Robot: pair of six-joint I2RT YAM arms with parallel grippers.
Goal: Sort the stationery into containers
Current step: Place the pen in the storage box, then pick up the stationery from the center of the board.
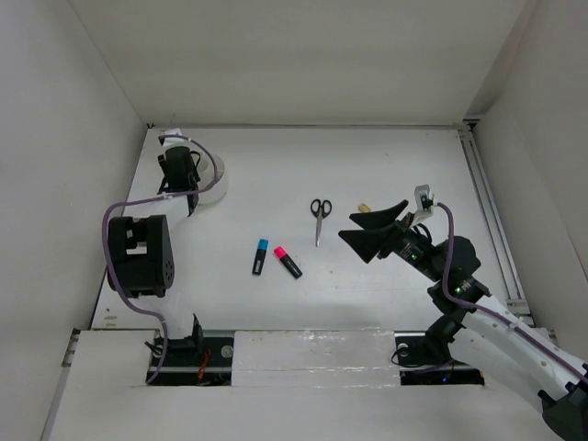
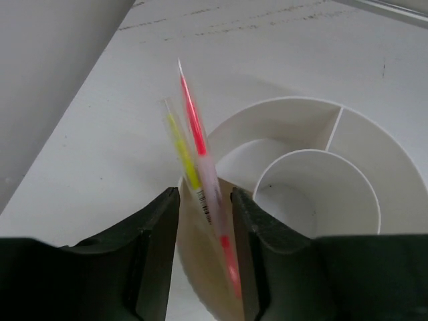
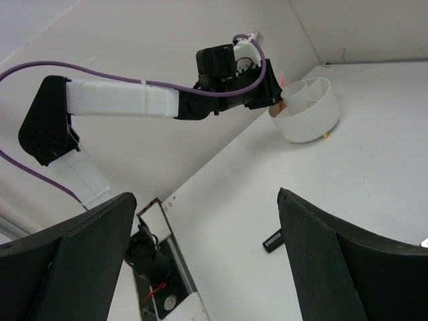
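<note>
The round white bowl [image 2: 374,167] has a round middle cup and outer sections. It also shows in the top view [image 1: 217,180] at the far left and in the right wrist view [image 3: 309,114]. My left gripper [image 2: 205,194] hangs over its near rim. The thin pink pen [image 2: 198,137] and thin yellow pen [image 2: 182,152] stand blurred and loose between its parted fingers. My right gripper [image 1: 377,234] is open and empty at mid right. The scissors [image 1: 319,215], tiny tan block [image 1: 364,208], blue-cap highlighter [image 1: 261,256] and pink-cap highlighter [image 1: 288,262] lie on the table.
White walls close the table on the left, far and right sides. The left arm's base [image 1: 220,350] stands near the left wall. A metal rail [image 1: 491,220] runs along the right edge. One highlighter [image 3: 273,241] shows between my right gripper's fingers, far below.
</note>
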